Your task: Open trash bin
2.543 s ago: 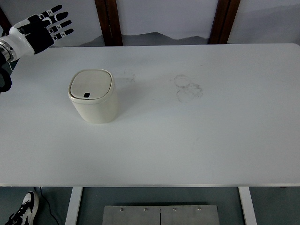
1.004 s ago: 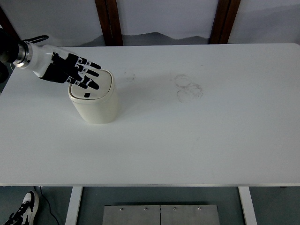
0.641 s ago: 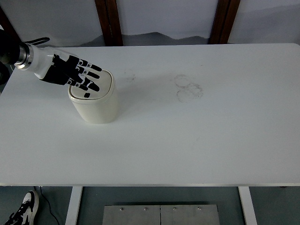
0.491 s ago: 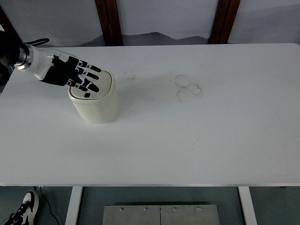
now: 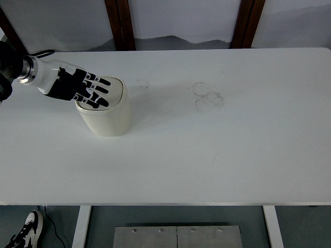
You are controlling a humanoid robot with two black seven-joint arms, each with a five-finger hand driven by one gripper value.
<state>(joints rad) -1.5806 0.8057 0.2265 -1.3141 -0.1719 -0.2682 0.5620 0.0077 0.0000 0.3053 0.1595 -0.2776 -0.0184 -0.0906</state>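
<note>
A small cream trash bin (image 5: 108,118) with a rounded square lid stands on the left part of the white table (image 5: 207,155). My left hand (image 5: 85,92) lies flat over the lid, fingers stretched out and spread toward the right, covering the lid's front left area and its dark button. The lid looks closed under the hand. No right hand shows in the head view.
Faint ring marks (image 5: 208,97) stain the table's middle back. Two brown posts (image 5: 120,23) stand behind the far edge. A shoe (image 5: 23,233) shows on the floor at the bottom left, below the table's near edge.
My left hand came down from the upper left corner onto the bin's lid, then slid a little toward the lid's front and now hides the dark button.
</note>
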